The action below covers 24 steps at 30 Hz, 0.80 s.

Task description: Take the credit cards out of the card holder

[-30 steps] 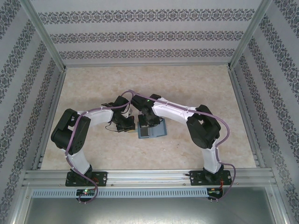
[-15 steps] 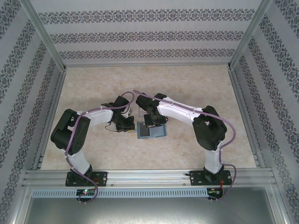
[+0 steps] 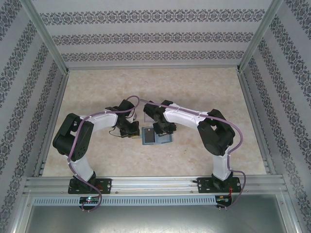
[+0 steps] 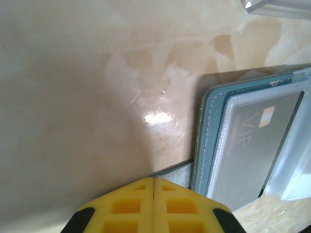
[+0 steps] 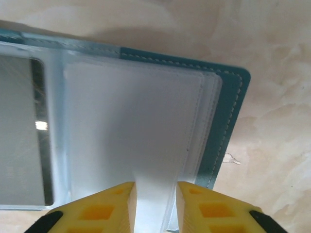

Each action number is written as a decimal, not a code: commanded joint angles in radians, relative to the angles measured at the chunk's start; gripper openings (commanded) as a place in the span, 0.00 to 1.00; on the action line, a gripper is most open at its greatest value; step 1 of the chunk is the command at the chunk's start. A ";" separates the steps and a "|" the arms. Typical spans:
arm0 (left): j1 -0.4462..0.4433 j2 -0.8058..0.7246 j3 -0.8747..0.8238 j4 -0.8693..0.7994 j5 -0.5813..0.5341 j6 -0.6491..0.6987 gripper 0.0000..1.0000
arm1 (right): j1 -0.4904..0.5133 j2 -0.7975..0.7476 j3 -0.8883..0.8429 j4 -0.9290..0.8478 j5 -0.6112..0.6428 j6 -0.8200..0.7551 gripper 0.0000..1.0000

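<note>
Teal card holder (image 5: 229, 102) pinched by right gripper (image 5: 154, 196) | card (image 4: 252, 145) reads VIP | left gripper (image 4: 154, 190) closed (empty)

The top view is evenly bright, with only soft shadows on the table (image 3: 97, 92). In the left wrist view a small white glare sits on that surface, and the near yellow fingertips (image 4: 126, 208) look soft, perhaps out of focus.

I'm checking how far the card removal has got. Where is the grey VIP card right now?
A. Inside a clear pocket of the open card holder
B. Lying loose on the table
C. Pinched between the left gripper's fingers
A: in the left wrist view, the grey VIP card sits behind a clear pocket of the open teal card holder, and the left gripper beside it is shut on nothing.
</note>
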 commanded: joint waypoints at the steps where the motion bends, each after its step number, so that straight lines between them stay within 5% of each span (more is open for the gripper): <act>1: 0.017 -0.018 0.027 -0.056 -0.023 0.021 0.00 | -0.012 0.006 -0.017 -0.019 0.053 0.004 0.31; 13: 0.004 -0.059 0.058 -0.063 0.008 0.001 0.00 | -0.016 -0.059 0.008 -0.035 0.043 0.001 0.35; 24: -0.016 -0.059 0.056 -0.028 0.039 -0.029 0.00 | -0.008 -0.112 0.046 0.076 -0.100 0.008 0.22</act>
